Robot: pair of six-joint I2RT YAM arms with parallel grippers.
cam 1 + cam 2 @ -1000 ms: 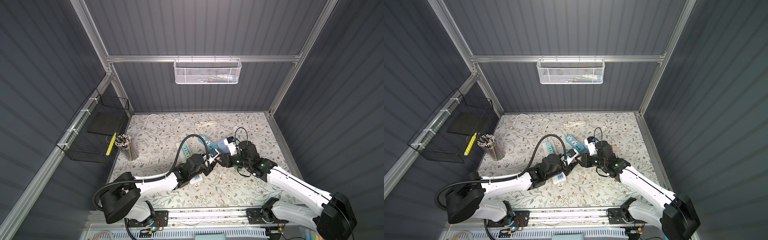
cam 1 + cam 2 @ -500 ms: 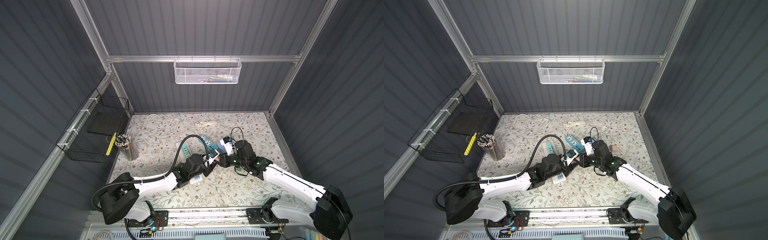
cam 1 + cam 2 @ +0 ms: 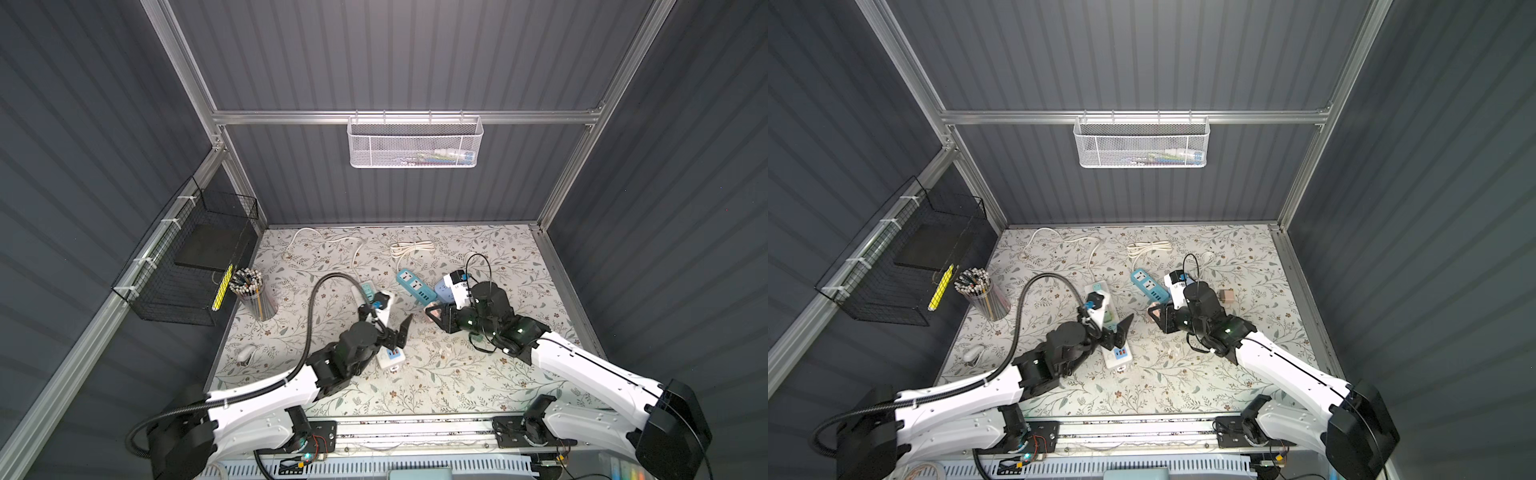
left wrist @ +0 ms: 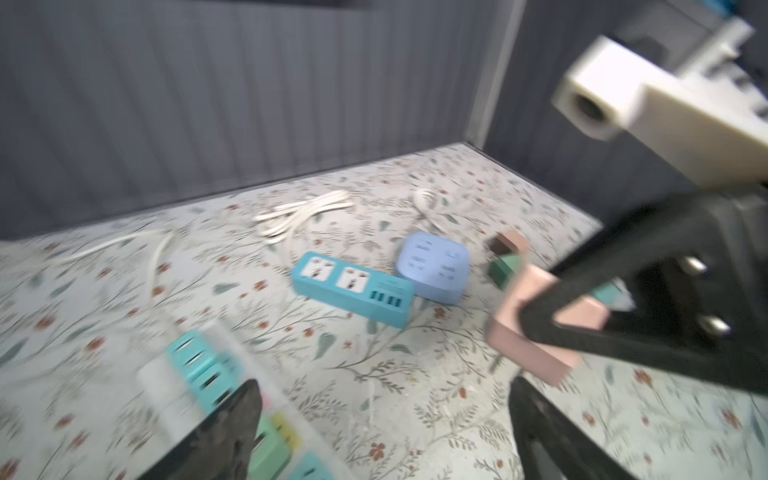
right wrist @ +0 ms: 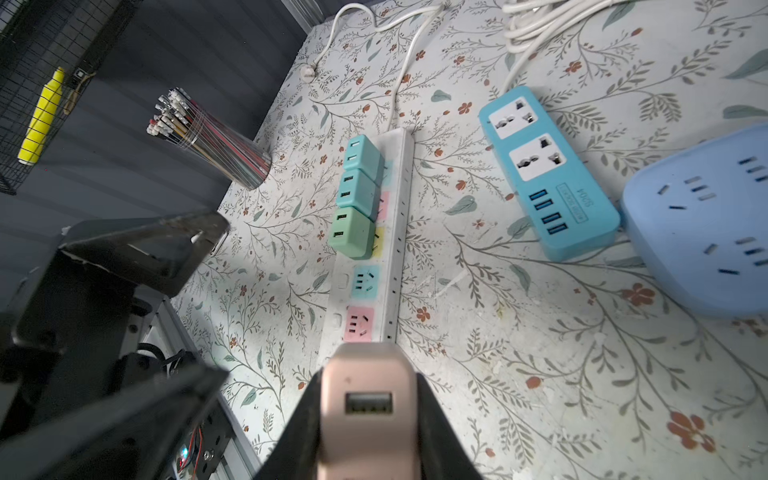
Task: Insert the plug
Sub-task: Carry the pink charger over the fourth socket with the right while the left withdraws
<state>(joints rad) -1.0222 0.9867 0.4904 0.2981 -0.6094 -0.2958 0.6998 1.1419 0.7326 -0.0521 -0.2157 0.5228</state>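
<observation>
- Two right fingers (image 5: 301, 432) are clamped on the pink plug (image 5: 368, 386). The right gripper (image 3: 435, 316) holds it above the table (image 3: 457, 374), outside any socket.
- Left gripper (image 3: 388, 324): fingers spread wide, holding nothing, over the white power strip (image 5: 400, 232).
- White power strip: three chargers (image 5: 356, 195) plugged in; blue socket (image 5: 365, 280) and pink socket (image 5: 359, 324) free.
- Blue strip (image 5: 544, 174) lies near it.

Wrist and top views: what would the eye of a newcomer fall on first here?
The pink plug stands out first, clamped in the right gripper above the middle of the table. Facing it, the left gripper hangs open over the white strip, which carries three green chargers at its cord end. A blue strip lies beside it.
</observation>
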